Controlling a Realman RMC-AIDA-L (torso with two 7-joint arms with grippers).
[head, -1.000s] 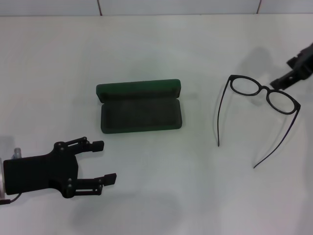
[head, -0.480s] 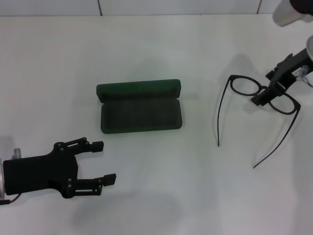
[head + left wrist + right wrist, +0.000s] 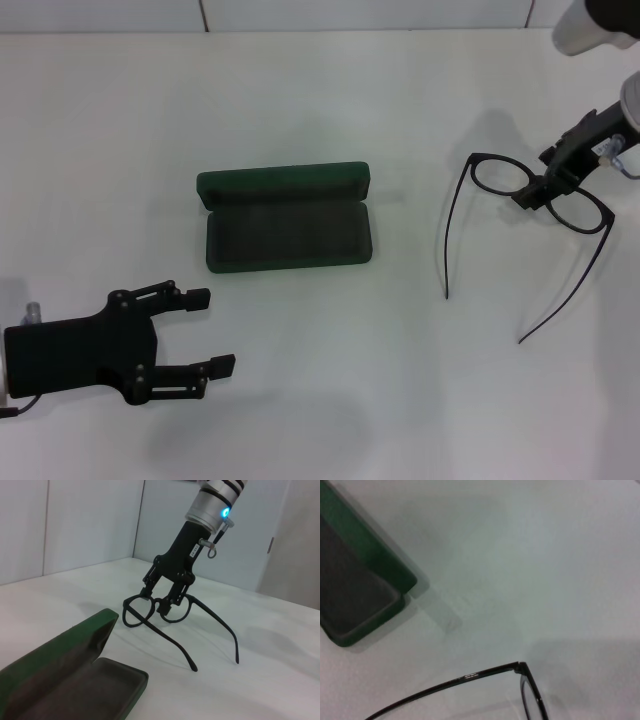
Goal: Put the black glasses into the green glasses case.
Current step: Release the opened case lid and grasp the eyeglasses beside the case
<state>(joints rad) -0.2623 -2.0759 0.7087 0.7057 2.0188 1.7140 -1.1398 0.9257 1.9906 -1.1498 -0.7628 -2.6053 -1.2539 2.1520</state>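
Observation:
The black glasses [image 3: 497, 177] stand unfolded on the white table at the right, temple arms pointing toward me. My right gripper [image 3: 530, 195] comes down over their bridge. In the left wrist view its fingers [image 3: 150, 586] straddle the bridge of the glasses [image 3: 135, 615], one in front and one behind, with a gap still showing, so it is open. The green glasses case [image 3: 287, 238] lies open at the middle, lid hinged up at the back, dark lining empty. My left gripper [image 3: 212, 330] rests open near the front left, apart from the case. The right wrist view shows one temple arm [image 3: 470, 676] and a case corner [image 3: 350, 590].
The white table [image 3: 320, 100] carries only the case and the glasses. A wall runs along its far edge. Bare surface lies between the case and the glasses.
My right gripper came in from the right edge and dropped onto the bridge of the glasses. The glasses, the case and the left arm have not moved.

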